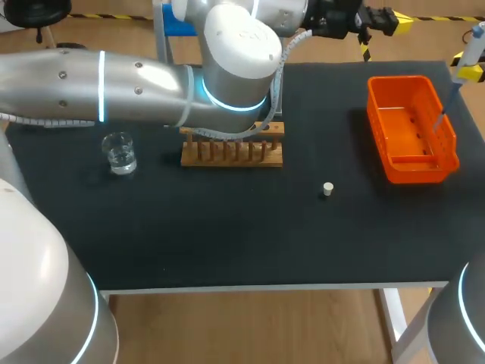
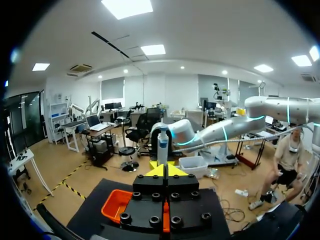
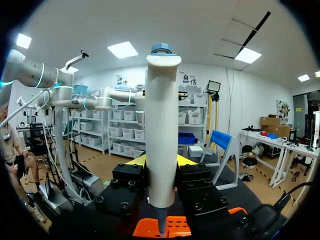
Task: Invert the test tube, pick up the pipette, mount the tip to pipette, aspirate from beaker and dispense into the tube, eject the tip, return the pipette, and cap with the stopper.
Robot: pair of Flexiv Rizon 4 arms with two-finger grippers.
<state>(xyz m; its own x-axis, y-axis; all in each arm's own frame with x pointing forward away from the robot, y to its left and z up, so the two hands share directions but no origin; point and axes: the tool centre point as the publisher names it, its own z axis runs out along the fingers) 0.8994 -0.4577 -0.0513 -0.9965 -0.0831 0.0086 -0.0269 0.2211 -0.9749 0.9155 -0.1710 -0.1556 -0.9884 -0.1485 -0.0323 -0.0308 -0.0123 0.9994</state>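
Our right gripper (image 3: 161, 165) is clamped on the pipette (image 3: 162, 125), at the frame's far right with its tip (image 1: 447, 105) over the orange bin (image 1: 402, 79). We judge ejecting is in hand, so keep the pipette plumb and the tip inside the walls. The bin sits near the table's (image 1: 227, 243) right edge; our left gripper (image 1: 394, 22), fingers pressed together, hangs by the top edge, leaving open room towards the rack (image 1: 231, 152), stopper (image 1: 327, 189) and beaker (image 1: 120, 152) leftward.

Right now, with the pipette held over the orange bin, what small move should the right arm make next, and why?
Probably eject the tip. The right pincer is shut on the pipette, whose lower end points down into the orange bin, so a released tip should land inside.
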